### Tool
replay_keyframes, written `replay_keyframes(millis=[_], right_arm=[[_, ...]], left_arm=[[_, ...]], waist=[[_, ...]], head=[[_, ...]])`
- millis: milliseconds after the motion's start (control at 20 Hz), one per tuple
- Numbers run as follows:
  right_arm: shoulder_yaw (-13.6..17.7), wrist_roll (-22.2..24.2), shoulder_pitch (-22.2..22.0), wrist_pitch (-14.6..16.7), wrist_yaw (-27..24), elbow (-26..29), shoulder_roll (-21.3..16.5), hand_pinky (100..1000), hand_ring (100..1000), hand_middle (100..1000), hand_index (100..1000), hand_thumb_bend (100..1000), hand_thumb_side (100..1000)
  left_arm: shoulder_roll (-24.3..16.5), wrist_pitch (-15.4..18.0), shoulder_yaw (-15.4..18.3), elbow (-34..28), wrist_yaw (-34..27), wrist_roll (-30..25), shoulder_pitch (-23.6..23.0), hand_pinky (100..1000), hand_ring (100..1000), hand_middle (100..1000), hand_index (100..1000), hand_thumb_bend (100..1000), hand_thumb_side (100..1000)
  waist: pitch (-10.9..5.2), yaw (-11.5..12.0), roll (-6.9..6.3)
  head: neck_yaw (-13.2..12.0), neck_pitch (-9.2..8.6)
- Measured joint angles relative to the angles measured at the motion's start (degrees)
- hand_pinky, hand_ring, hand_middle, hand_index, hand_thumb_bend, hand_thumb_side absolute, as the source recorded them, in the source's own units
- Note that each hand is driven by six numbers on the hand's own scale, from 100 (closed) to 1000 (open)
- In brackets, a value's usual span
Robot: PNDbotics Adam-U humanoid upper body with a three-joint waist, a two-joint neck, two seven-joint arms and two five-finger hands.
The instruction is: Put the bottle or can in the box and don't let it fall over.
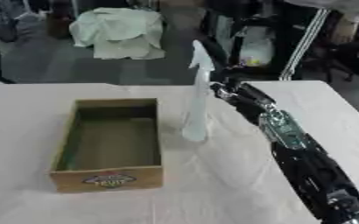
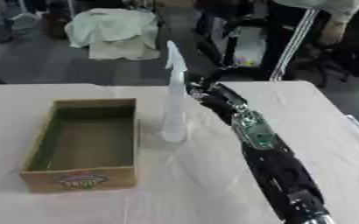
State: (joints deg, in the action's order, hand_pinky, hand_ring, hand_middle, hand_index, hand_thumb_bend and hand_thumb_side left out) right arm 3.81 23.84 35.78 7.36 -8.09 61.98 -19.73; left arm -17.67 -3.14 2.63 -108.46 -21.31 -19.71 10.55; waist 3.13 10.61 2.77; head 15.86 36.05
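Note:
A tall, slim, pale translucent bottle (image 1: 197, 103) with a spray-type head stands upright on the white tablecloth, just right of the box. The box (image 1: 110, 180) is an open cardboard tray with a coloured label on its front wall and nothing inside. My right arm reaches in from the lower right. My right hand (image 1: 222, 90) is at the bottle's right side about halfway up, its fingers open beside the bottle and partly hidden behind it. The bottle's base (image 2: 173, 135) is at table level, apart from the box wall. My left hand shows in no view.
The table (image 1: 29, 131) is covered with a white cloth; its far edge runs just behind the box and bottle. Beyond it are a heap of pale cloth (image 1: 121, 30) on the floor, dark equipment and a person's dark trouser leg with white stripes (image 1: 305, 39).

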Motion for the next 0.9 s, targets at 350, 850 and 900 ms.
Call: replay_keyframes(millis=[350,850,900], right_arm=[[0.00,0.66,0.64,0.20,0.20,-0.32,0.29,1000,1000,1000,1000,100,470],[-0.10,0.84,2.15,0.39,0.75,-1.40,0.30,1000,1000,1000,1000,100,470],[-0.17,0.91,2.33,0.44,0.75,-1.40,0.30,1000,1000,1000,1000,100,470]], left_arm=[[0.03,-0.05,-0.21,0.00,0.00,-0.09,0.07,1000,1000,1000,828,100,806],[0.50,-0.11,-0.32,0.00,0.15,-0.18,0.29,1000,1000,1000,828,102,810],[0.51,-0.12,-0.32,0.00,0.16,-0.18,0.35,1000,1000,1000,828,102,810]], waist=[[0.19,0.03,-0.13],[0.89,0.25,-0.23],[0.90,0.31,-0.27]], head=[[0.34,-0.34],[0.97,-1.04],[0.99,-1.10]])
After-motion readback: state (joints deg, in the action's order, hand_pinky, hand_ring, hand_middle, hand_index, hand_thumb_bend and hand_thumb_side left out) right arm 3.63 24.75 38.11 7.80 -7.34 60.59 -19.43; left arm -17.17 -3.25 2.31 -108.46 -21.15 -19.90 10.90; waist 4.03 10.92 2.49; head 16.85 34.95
